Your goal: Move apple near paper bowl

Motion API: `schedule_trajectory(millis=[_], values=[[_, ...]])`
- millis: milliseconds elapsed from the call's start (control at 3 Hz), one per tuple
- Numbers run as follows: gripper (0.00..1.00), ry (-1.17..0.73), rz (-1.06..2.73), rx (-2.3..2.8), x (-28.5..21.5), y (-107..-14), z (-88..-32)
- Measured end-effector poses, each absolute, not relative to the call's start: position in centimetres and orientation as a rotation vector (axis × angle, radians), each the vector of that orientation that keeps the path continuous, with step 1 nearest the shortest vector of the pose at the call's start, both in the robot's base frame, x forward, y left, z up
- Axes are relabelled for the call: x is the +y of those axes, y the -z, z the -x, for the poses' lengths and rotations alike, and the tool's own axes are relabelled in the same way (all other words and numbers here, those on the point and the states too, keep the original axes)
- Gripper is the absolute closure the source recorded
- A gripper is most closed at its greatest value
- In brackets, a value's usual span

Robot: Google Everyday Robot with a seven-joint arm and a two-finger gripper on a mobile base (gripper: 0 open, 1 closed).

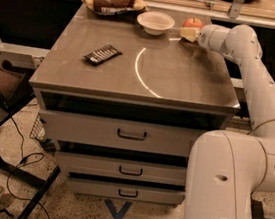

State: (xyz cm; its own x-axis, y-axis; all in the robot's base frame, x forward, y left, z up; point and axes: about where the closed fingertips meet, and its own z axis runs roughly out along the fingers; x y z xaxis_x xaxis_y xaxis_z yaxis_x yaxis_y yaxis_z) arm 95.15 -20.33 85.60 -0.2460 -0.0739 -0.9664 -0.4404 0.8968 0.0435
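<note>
- Orange-red apple lies on the grey table, near the bowl, to its right, not touching.
- Gripper is right of the bowl, just in front of the apple; open or closed, I cannot tell.
- 1 dark bar lies left of the bowl, nearer the camera.
</note>
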Motion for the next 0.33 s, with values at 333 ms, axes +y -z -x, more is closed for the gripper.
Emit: schedule_trajectory(millis=[333], values=[[0.0, -0.363, 0.388, 1.802, -20.13, -85.46, -95.21]])
